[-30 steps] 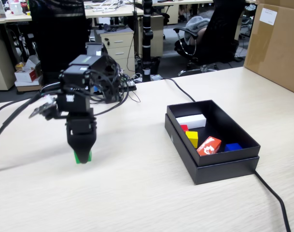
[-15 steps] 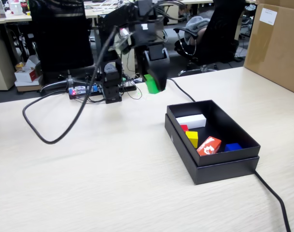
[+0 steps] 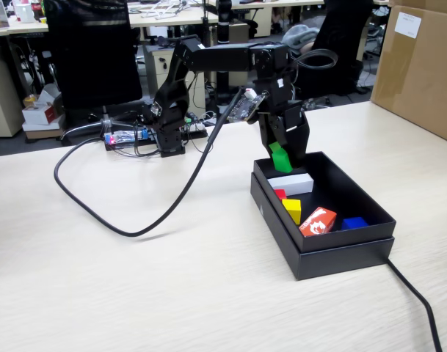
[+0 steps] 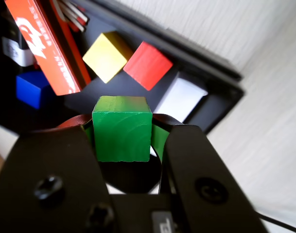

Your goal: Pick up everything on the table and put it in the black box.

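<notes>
My gripper [image 4: 123, 141] pinches the green cube [image 4: 122, 127], held over the far left corner of the black box [image 3: 340, 253] in the fixed view | yellow cube [image 3: 292, 210] and red cube [image 3: 280, 194] already lie inside, beside the white block [image 3: 291, 183] | table [image 3: 135, 293] shows no other cubes | remaining, in my judgement: release green.

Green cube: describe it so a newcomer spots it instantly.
Find the black box on the beige table. Above its far end hangs the gripper, clamping the green cube. Every other block lies inside the box; this is the only green one.
</notes>
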